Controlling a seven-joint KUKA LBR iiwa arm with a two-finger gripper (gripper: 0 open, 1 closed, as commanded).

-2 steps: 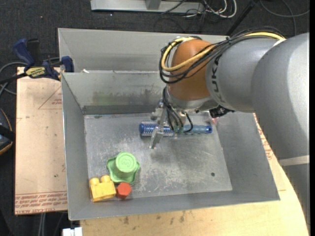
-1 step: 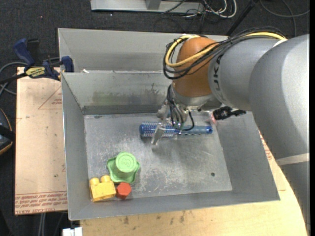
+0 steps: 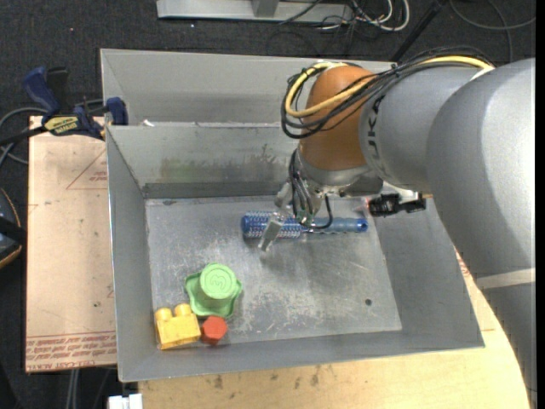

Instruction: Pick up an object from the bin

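Where the floor of the grey metal bin (image 3: 341, 301) meets its near-left corner, three items lie in a touching cluster: one yellow plastic building block with studs (image 3: 176, 325), one small red rounded piece (image 3: 214, 330) and, just behind them, one green round plastic piece with a ribbed top (image 3: 214, 289). No writing can be made out on any of them. Open bare floor runs from this cluster to the near-right corner and back toward mid-bin.

Farther in, just before the rear wall, lies one blue brush with a bristled head and a slim straight handle (image 3: 339, 226), set crosswise, head to the left, clear of all walls. The gripper (image 3: 289, 225) sits down at the join of head and handle; how far the jaws stand apart, and whether they grip the brush, cannot be told.

Above it, the grey arm link (image 3: 443, 126) carries dark lettering, partly hidden by yellow and black cables (image 3: 298, 92), and not readable in full.
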